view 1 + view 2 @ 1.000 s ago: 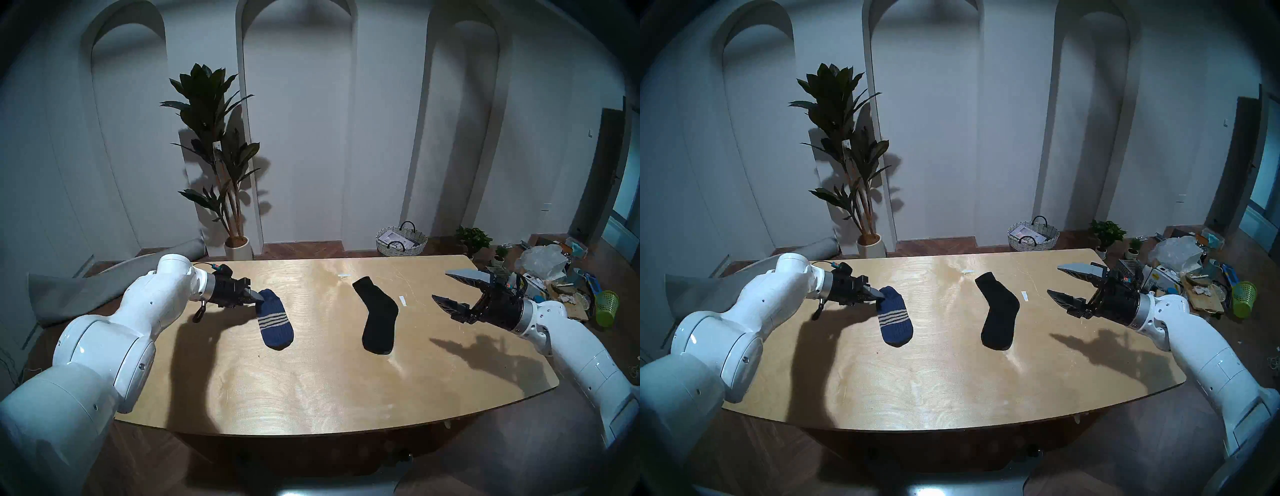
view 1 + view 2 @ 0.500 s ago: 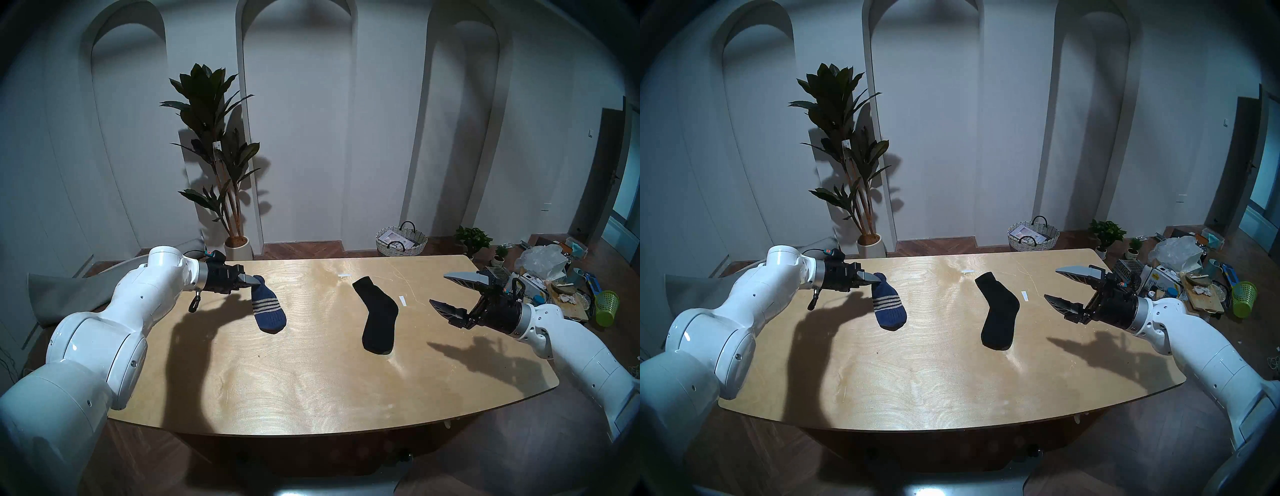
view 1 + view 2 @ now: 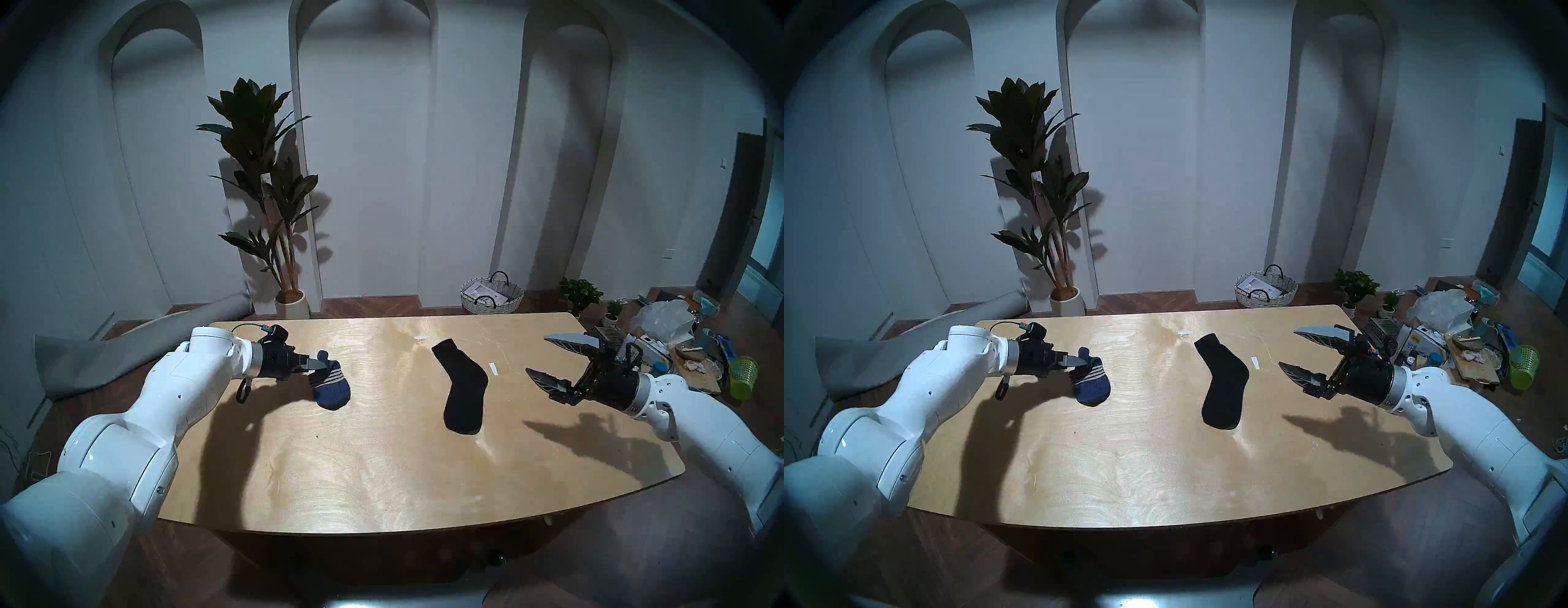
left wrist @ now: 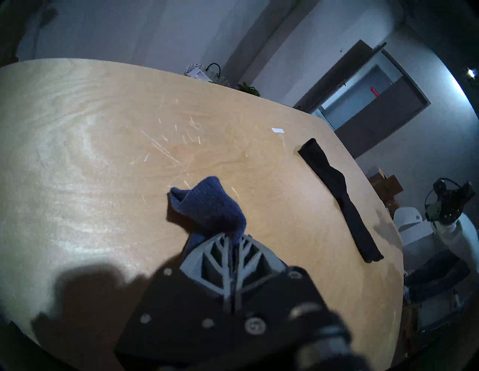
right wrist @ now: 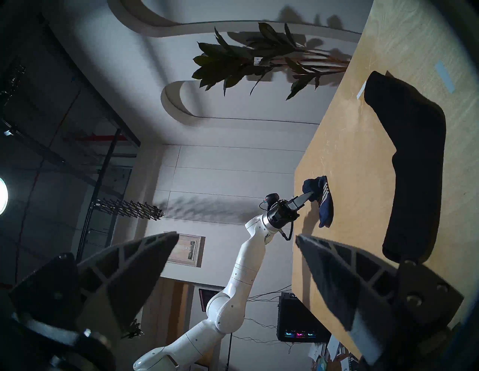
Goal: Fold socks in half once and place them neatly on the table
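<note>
On the left half of the plywood table (image 3: pixel 382 467) is the navy striped sock (image 3: pixel 333 384). My left gripper (image 3: pixel 320 363) is shut on its cuff end and holds that end up over the striped middle, so the sock bends on itself. The toe rests on the wood. The left wrist view shows the sock's blue cuff (image 4: pixel 207 204) bunched just past the left gripper (image 4: pixel 232 237). The black sock (image 3: pixel 462 386) lies flat and unfolded right of centre. My right gripper (image 3: pixel 538 355) hovers open and empty to the right of the black sock (image 5: pixel 414 155).
Two small white tape strips (image 3: pixel 422 338) (image 3: pixel 492 368) are stuck on the table near the black sock. Beyond the far edge stand a potted plant (image 3: pixel 275 191) and a woven basket (image 3: pixel 492 295). Floor clutter (image 3: pixel 679 339) sits by the right end and a grey rolled mat (image 3: pixel 106 352) by the left.
My left gripper lifted the navy sock's cuff end, dragging the sock left, then lowered it toward the toe so the sock now bunches over. The right gripper barely shifted and stays open.
</note>
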